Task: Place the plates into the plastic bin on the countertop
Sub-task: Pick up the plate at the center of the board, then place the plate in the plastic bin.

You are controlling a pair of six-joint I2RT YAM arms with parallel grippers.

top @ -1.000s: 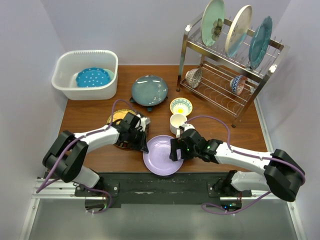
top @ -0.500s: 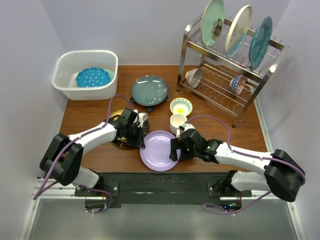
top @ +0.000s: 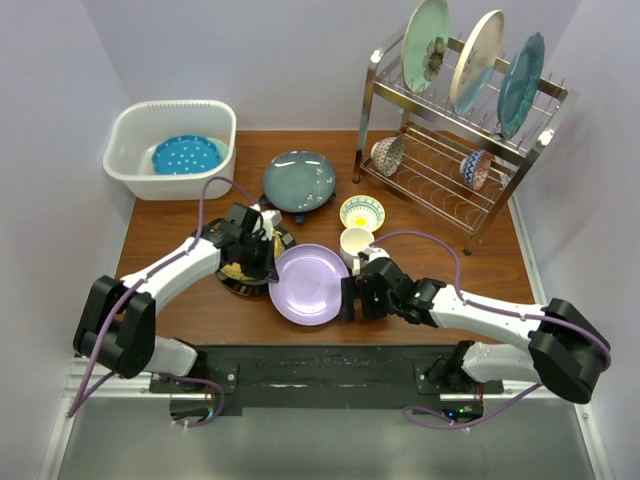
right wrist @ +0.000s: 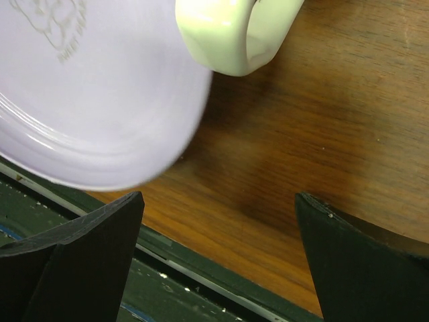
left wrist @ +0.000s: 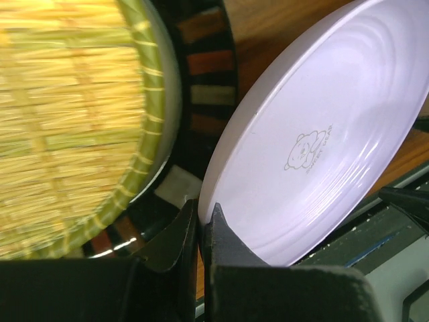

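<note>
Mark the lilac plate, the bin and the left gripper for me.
Lilac plate [top: 312, 285]: top view, centre of its face.
Bin [top: 122, 148]: top view, its left wall.
Left gripper [left wrist: 201, 209]: left wrist view, between the fingertips pinching the plate's rim.

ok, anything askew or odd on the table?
Only the lilac plate: it sits tilted, its rim pinched in the left tool, its edge overlapping the woven plate. That looks like a grasp, not a fault. The right tool is open beside it, holding nothing. No spill or breakage shows.
</note>
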